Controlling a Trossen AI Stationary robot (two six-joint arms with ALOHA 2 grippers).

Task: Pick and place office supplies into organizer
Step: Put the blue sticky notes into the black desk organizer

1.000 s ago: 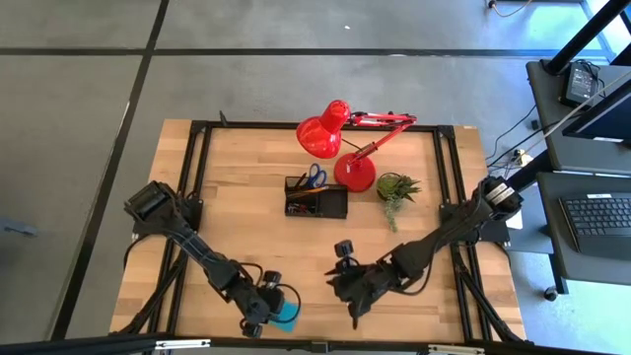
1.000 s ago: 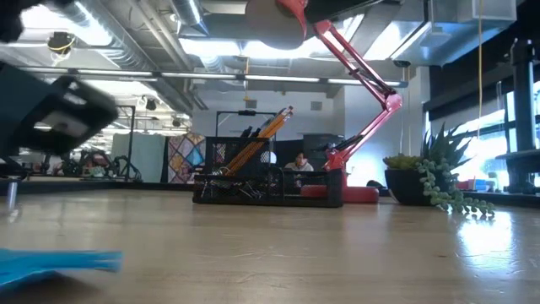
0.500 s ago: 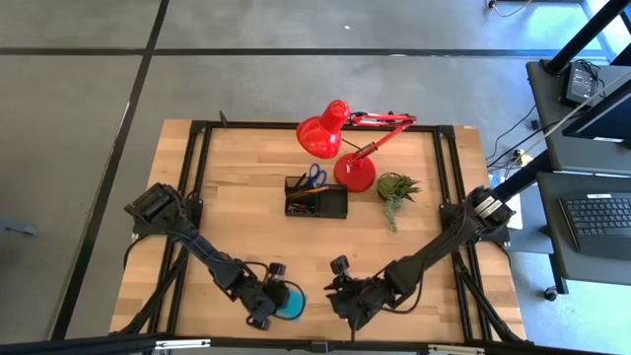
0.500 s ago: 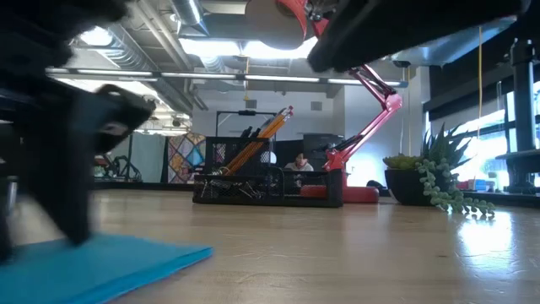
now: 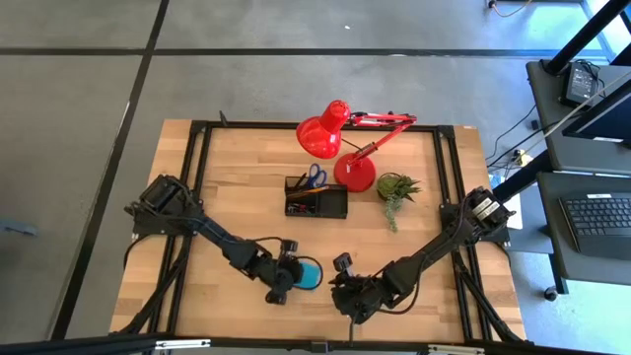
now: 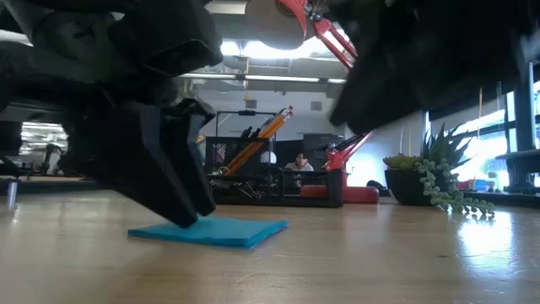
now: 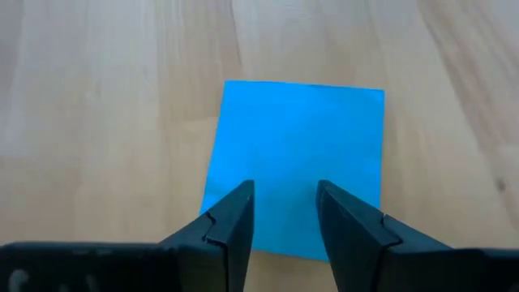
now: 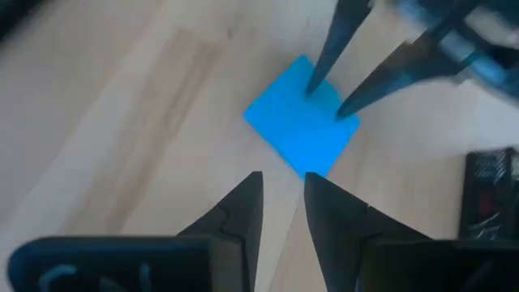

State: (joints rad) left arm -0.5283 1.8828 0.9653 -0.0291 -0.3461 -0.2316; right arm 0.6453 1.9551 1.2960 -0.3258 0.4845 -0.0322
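High view gives the whole layout: the left tool (image 5: 283, 277) sits low over the near middle of the counter (image 5: 237, 177), its tips at the left edge of the blue sticky-note pad (image 5: 307, 275), and the right tool (image 5: 347, 293) is just beside the pad on its other side. It does not show how far either tool is spread. Left wrist view does: the left tool (image 7: 285, 212) has its two fingers (image 7: 233, 221) slightly apart, a narrow gap between them, standing over the near part of the pad (image 7: 298, 154) with nothing gripped. Low view shows the pad (image 6: 211, 230) lying flat on the wood, the left tool (image 6: 169, 181) as a dark mass with its tips down at the pad's left part; whether they touch it I cannot tell. Right wrist view shows the right tool (image 8: 282, 212) with a small gap between its fingers, empty, pointing at the pad (image 8: 302, 127) from close by, the left tool's tips on the pad's far side.

The pad is a plain, thin, bright blue square.

Further back stands the black organizer (image 5: 315, 199), well apart from the pad, with blue-handled scissors (image 5: 315, 177) and orange pencils (image 6: 263, 135) upright in it. To its right are the red lamp (image 5: 340, 138) and a small potted plant (image 5: 395, 190). Nothing lies between pad and organizer.
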